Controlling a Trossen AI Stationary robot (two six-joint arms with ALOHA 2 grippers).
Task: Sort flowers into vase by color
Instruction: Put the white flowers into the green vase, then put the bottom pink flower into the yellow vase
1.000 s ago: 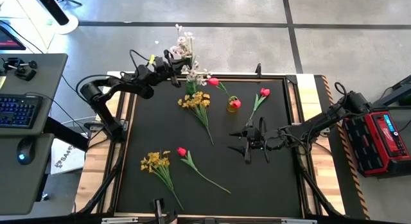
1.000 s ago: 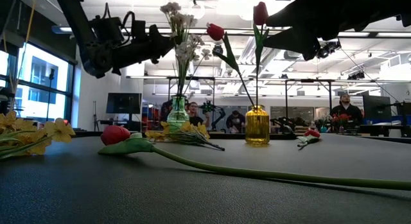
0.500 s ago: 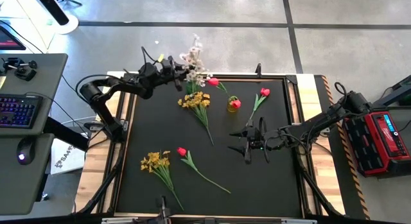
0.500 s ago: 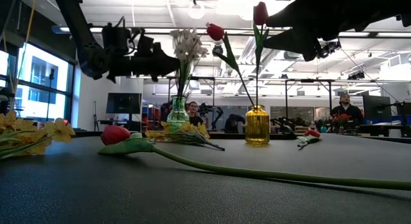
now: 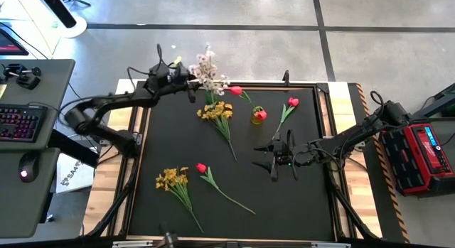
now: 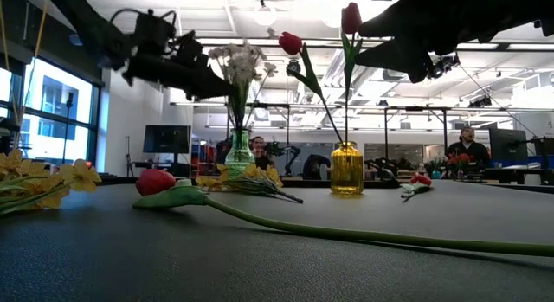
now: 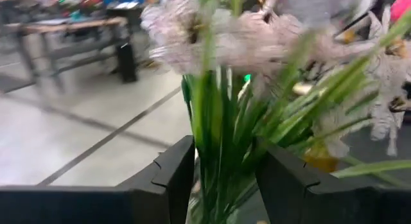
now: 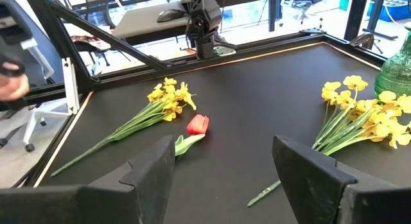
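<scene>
- Left gripper (image 5: 190,83) up at the far left of the table (image 5: 298,205), clamped on the green stems of the white sprigs (image 5: 207,69); fingers (image 7: 173,176) pressing the stems from both sides
- Blossoms fanned just beyond the fingertips, stems running down into the green vase (image 6: 240,152) under the gripper
- Yellow vase (image 6: 346,168) with two red tulips (image 6: 292,43) well off to that gripper's right
- Right gripper (image 5: 274,159) hovering low over the mat, fingers wide apart and holding nothing
- Yellow bunch (image 8: 363,121) lying just ahead of the right gripper, next to the green vase
- Second yellow bunch (image 5: 173,181) and a loose tulip (image 5: 202,168) lying side by side farther out from the right gripper, toward the near left
- One more tulip (image 5: 291,104) lying flat past the right gripper, beside the yellow vase
</scene>
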